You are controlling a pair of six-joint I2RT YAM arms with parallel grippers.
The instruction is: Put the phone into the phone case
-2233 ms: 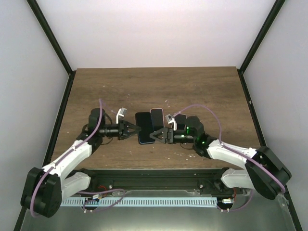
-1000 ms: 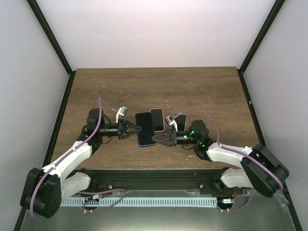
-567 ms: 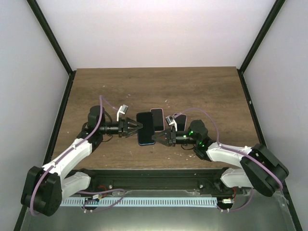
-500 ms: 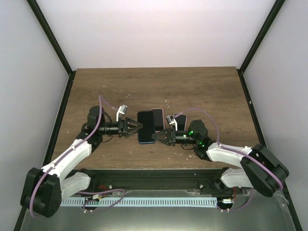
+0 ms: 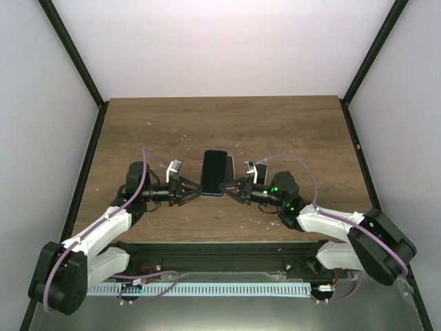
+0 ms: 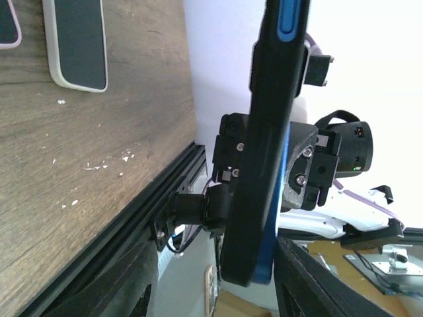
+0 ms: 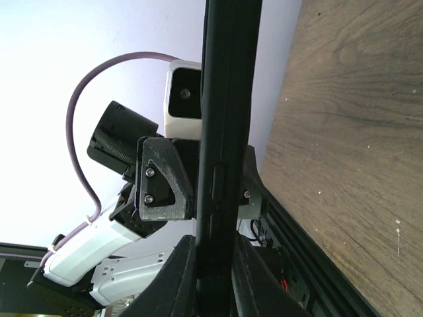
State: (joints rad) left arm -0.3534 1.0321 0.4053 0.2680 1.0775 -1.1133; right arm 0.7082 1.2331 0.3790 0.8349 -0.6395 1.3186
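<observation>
Right gripper was clamped on the edge of the phone, held above the table at mid-frame. The left gripper gaped wider than its black phone case. A cream-cased phone and a pink-edged phone lay upper left.

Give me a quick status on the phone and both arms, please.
Left jaws open, straddling the black, blue-edged phone. Right jaws shut on it, holding it off the wooden table. No obstruction seen around it.
</observation>
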